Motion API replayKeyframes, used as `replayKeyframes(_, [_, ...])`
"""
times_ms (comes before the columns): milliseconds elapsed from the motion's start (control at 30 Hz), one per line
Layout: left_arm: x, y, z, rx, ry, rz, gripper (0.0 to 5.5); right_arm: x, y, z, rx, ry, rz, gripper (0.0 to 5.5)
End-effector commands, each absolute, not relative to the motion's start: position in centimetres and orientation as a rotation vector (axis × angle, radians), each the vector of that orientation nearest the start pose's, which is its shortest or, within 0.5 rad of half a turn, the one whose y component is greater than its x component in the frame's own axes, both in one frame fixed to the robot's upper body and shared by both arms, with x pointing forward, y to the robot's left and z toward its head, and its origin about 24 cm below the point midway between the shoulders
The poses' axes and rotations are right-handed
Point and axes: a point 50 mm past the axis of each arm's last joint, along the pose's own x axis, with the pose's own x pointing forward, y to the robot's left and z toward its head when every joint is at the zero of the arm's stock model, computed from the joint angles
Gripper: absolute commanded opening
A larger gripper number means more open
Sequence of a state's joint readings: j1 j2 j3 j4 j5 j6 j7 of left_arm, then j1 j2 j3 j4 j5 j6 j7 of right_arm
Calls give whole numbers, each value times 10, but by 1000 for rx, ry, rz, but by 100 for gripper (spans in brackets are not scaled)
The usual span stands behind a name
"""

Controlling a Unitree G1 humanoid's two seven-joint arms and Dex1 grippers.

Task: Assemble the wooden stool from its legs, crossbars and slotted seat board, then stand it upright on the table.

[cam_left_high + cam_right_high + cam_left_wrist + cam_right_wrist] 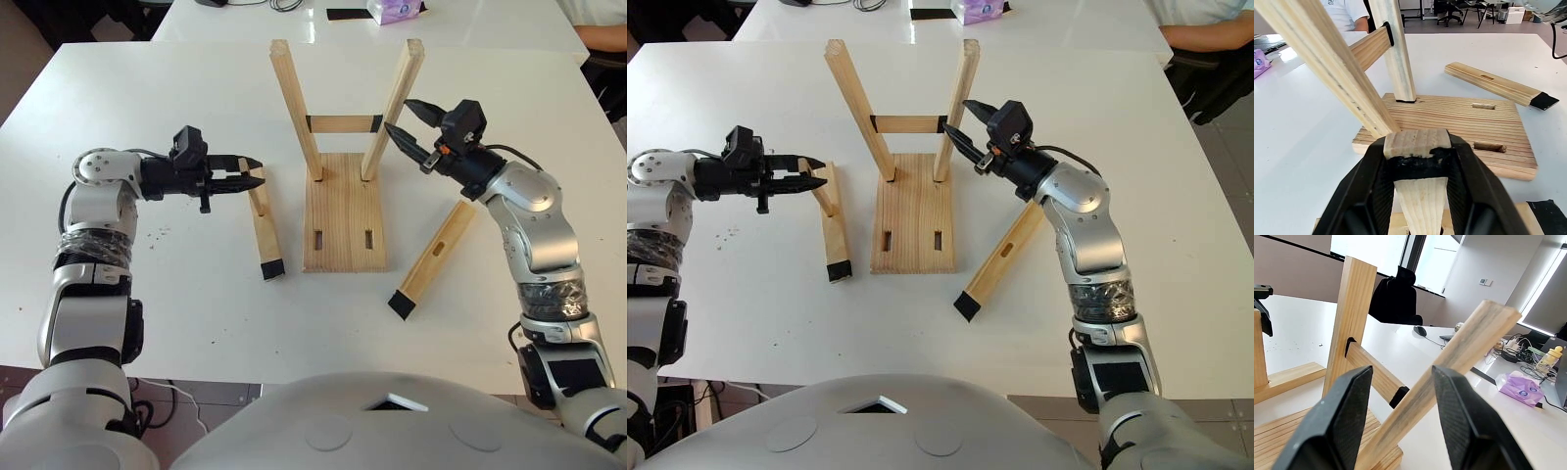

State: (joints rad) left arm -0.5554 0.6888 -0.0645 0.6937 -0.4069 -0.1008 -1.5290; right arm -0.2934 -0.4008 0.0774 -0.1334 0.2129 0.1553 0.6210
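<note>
White table (196,294) ran wide under both arms in the head views, with a second table (470,24) just behind it. The board (343,230) lay flat near the middle, well away from every edge. Two legs stood up from its far end, the left standing leg (296,108) and the right standing leg (392,108). A crossbar (343,124) joined them. The left loose leg (266,240) lay just beside the board. The right loose leg (436,257) lay slanted on the other side, apart from the board, with its black end nearest the front edge. The left gripper (257,174) was closed on a short bar (260,201) that stood up from the left loose leg. The right gripper (398,115) was part open, with one finger on each side of the right standing leg. A purple pack (397,10) sat on the second table.

From the left wrist, both black fingers (1371,181) pressed on the top end of the short bar. Past it the board showed two slots (1488,146). The right loose leg lay beyond the board with white table all around it.

From the right wrist, the two pads (1347,421) stood apart and the right standing leg slanted up between them. I could not tell if a pad touched it. The crossbar went into a dark notch in the left standing leg. A black chair (1396,296) stood past the far edge.
</note>
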Motion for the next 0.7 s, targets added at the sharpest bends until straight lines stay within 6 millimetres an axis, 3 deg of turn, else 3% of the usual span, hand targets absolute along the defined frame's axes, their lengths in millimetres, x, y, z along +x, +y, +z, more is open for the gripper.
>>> replayKeyframes(33, [301, 256, 78, 164, 358, -1215, 132, 288, -150, 139, -279, -189, 724, 221])
replayKeyframes(167, [308, 253, 95, 120, 295, -1180, 190, 292, -155, 141, -248, -208, 638, 221])
replayKeyframes(267, [307, 262, 107, 128, 241, -1112, 241, 289, -158, 139, -242, -208, 604, 221])
replayKeyframes(500, [276, 286, 135, 157, 223, -1082, 241, 279, -161, 129, -214, -178, 552, 221])
replayKeyframes(700, [252, 273, 161, 132, 139, -1049, 241, 275, -165, 126, -196, -169, 507, 221])
